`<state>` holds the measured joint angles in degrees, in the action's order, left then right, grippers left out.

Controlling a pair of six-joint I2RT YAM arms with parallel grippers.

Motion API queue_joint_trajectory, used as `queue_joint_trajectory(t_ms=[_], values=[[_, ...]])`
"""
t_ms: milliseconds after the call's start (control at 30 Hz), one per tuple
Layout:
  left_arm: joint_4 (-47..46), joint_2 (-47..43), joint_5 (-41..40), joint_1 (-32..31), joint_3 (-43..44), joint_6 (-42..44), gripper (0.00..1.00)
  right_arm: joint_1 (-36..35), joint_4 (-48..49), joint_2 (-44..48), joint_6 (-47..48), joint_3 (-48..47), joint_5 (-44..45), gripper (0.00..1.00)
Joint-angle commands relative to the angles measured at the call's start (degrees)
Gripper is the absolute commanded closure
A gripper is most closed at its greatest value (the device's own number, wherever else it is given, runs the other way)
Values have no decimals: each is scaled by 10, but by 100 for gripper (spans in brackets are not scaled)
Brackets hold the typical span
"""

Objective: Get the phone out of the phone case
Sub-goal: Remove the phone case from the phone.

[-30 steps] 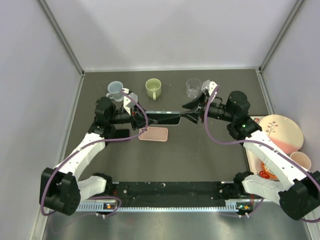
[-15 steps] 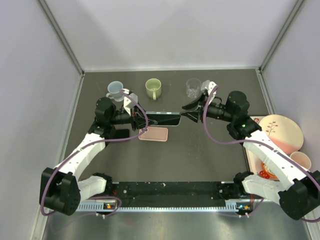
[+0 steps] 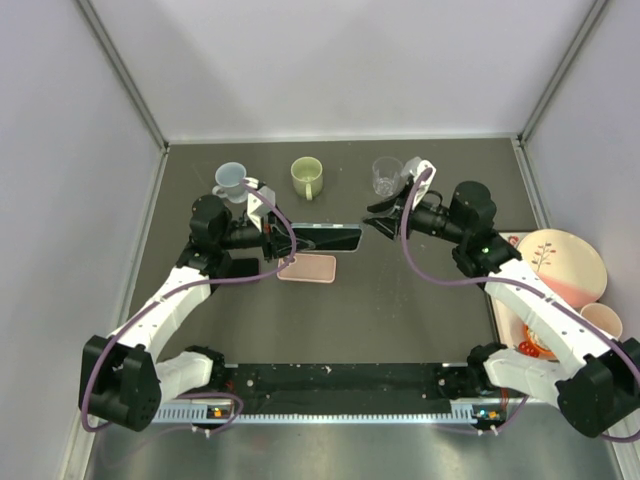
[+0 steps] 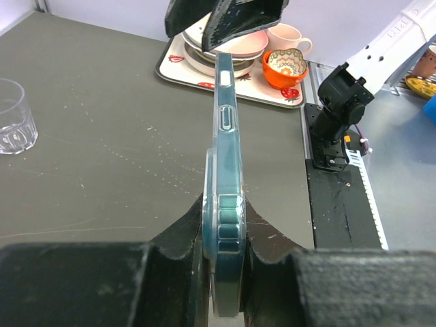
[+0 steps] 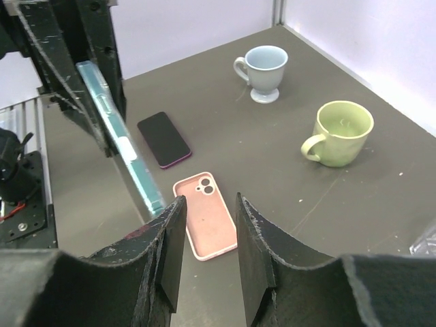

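Note:
The phone, still inside its clear teal phone case, is held on edge above the table. My left gripper is shut on its near end, one finger on each flat face. In the right wrist view the cased phone slants down to the left of my right gripper, ending beside the left finger and outside the gap. The right gripper is open with nothing between its fingers, just right of the phone's free end.
An empty pink case lies flat below the held phone, and a bare dark phone lies beside it. A blue mug, a green mug and a glass stand at the back. A tray of dishes sits at the right.
My right gripper has moved only slightly near the phone's free end, and its jaws have narrowed somewhat. The left gripper and the phone have stayed put.

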<state>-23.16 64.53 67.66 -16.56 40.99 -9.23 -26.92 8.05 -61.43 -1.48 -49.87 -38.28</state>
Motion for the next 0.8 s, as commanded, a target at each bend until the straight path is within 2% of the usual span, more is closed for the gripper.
queue_joint_trajectory(t_ms=[0,233,400,567,767], values=[[-51,-20,18,-1,4,2,100,5,20,-1,12,-8,47,65],[-52,-20,18,-1,4,2,100,4,23,2,12,-5,56,64],[-52,-19,17,-1,4,2,100,5,-6,16,57,-14,-20,62],[-52,-18,17,-1,5,-1,100,4,-31,25,76,-18,-78,56],[-53,-16,18,-1,5,-1,100,5,-23,25,73,-18,-49,55]])
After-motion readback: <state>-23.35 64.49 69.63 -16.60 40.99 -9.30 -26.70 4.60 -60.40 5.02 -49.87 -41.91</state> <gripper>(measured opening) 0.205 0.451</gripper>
